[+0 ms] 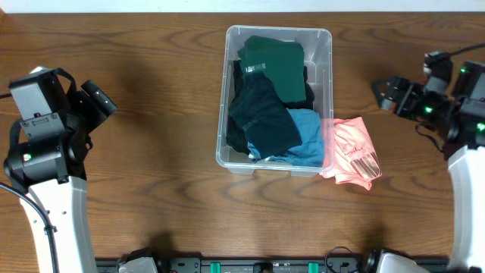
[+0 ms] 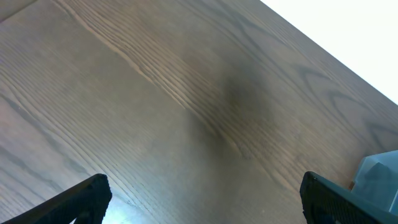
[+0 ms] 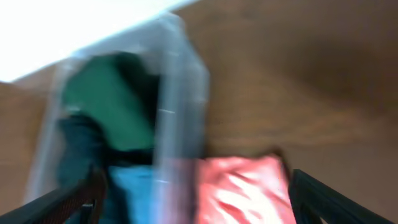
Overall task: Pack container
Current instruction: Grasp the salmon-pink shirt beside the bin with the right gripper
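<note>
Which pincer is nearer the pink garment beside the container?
Right. The right pincer hovers just beyond the pink garment, toward the far table edge; the left pincer is far off, past the container's opposite side.

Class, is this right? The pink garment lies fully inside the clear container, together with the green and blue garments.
Not quite. The pink garment lies mostly outside the container, on the table against its wall, as the overhead view shows. The green garment and the blue garment are indeed inside.
</note>
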Controlling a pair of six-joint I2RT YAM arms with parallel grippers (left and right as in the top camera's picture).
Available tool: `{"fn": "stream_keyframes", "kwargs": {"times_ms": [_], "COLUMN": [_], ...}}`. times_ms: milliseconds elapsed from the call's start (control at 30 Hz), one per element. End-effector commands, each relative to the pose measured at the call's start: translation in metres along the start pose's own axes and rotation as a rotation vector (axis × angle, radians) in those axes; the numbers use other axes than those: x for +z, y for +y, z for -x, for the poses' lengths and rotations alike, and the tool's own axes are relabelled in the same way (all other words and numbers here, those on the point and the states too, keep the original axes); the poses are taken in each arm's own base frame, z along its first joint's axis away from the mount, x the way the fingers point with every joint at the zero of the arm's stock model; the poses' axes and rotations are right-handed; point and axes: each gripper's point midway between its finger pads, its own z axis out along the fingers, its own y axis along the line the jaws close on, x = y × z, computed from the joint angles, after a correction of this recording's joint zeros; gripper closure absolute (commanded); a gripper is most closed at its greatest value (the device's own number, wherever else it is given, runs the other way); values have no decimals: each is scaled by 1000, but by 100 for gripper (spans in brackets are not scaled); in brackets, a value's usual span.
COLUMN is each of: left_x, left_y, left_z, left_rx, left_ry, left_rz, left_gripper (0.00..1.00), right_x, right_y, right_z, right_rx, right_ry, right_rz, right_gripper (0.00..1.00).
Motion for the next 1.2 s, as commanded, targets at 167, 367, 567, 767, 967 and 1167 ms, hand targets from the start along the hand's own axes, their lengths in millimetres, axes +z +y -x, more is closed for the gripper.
{"fn": "stream_keyframes", "kwargs": {"times_ms": [167,367,567,767,967,1167], "left_x": [-2,-2,-2,-2,-2,-2], "left_y": [2,2,2,2,2,2], "left_z": [4,4,4,4,4,4], "left_rx": [10,10,10,10,10,10], "left_ry": [-14,-14,-14,-14,-14,-14], "left_rz": [9,9,9,9,9,9], "left_gripper": [2,2,2,2,2,2], "right_x": [45,85,107,114,120,121], "right_y": [-84,-105,-112,-109,-105,-103], "right_z": [-48,-93,-140,-178,-199,-200], "right_rx": [-10,-3,10,75,97,96], "right_ry": [252,431,594,723,803,810], "right_rz": [-107,-30,76,156,169,170], "right_gripper": [5,3,2,2,9,42]}}
